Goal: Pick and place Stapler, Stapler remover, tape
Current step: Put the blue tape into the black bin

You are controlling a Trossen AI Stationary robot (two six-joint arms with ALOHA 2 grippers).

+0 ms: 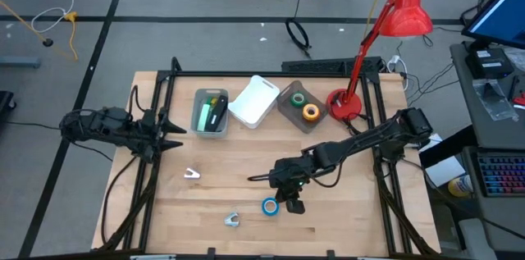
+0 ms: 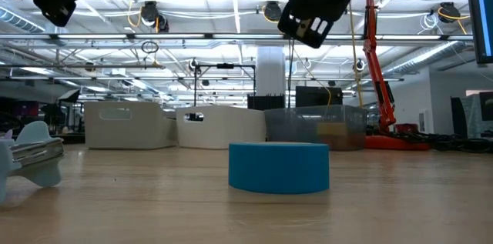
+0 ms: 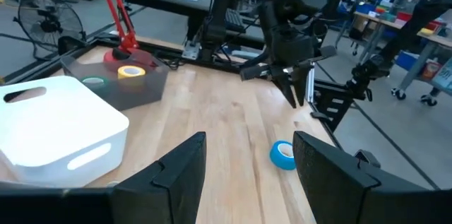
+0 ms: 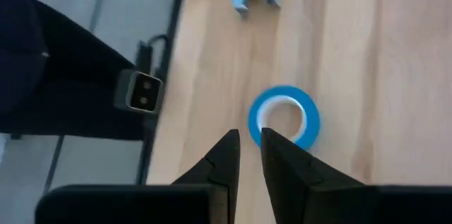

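Above the blue tape [image 4: 284, 119], my right gripper [image 4: 249, 146] hangs nearly closed and empty; I'd spread it before dropping over 1 wall.

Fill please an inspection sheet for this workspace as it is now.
Surface: wooden table, bare in most places.
Job's things: blue tape flat on table; two staple removers loose; yellow and green tape in the grey bin.
Clutter: white bin, another grey bin, red lamp.
Grippers: right gripper above blue tape, nearly shut, empty; left gripper open, waiting at the left edge.
Cables: several on floor.
Surroundings: keyboard, screen at right.
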